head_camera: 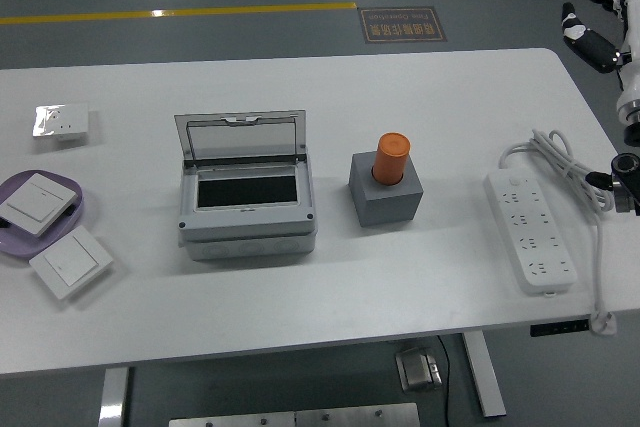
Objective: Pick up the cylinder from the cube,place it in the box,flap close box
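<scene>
An orange cylinder [391, 158] stands upright in a grey cube [386, 191] at the middle of the white table [300, 277]. To its left is a grey box [247, 197] with its clear flap lid [240, 138] raised at the back, showing a dark inside. My right hand [595, 19] is at the top right, beyond the table's corner and far from the cylinder, with fingers spread and holding nothing. My left hand is out of view.
A white power strip [531, 229] with its cable [585, 182] lies at the right. At the left are a purple plate [83, 199] bearing a white wall switch [36, 203], another switch [70, 262] in front, and a small wrapped part [60, 122].
</scene>
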Robot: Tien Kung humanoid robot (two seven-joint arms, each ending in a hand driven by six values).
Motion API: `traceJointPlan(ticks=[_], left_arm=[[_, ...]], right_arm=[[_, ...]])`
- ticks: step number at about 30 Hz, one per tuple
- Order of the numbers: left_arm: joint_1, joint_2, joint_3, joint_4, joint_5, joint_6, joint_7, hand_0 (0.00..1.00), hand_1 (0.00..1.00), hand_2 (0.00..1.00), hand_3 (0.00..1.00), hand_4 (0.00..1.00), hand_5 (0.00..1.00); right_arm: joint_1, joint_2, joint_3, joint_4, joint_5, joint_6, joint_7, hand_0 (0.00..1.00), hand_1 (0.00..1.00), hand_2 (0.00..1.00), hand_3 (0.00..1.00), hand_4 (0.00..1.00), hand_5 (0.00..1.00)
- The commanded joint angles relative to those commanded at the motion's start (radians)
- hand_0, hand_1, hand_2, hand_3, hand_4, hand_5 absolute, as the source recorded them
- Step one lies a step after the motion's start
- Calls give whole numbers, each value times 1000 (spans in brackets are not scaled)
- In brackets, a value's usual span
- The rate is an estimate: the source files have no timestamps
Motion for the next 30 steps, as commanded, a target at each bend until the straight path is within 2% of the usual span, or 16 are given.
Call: traceJointPlan(ticks=[4,5,8,14,19,26,30], left_arm=[[1,3,-2,0,1,0,0,624,590,545,615,695,224],[2,4,-3,1,1,1,0,623,591,545,615,695,223],[2,4,-4,0,2,0,1,623,591,545,615,695,223],[1,2,-3,0,1,0,0,623,590,545,615,695,223],[2,2,-6,0,4,0,2,623,590,545,615,695,223],[2,0,-6,0,4,0,2,623,591,545,614,695,223],[3,-1,-7,0,7,0,2,623,590,545,615,695,223]], right_arm=[[-4,6,-9,20,-71,28,-33,814,754,727,712,670,223],[-6,7,-15,32,-97,36,-42,814,754,730,732,730,239],[-10,12,-26,66,-155,50,-55,814,754,730,732,730,239],[-17,23,-55,138,-199,70,-63,831,762,740,752,753,242],[-22,34,-98,163,-137,64,-32,829,763,740,750,780,250],[-42,80,-141,150,-13,27,64,828,764,737,745,813,270],[-49,104,-138,137,77,30,144,825,759,730,735,799,255]])
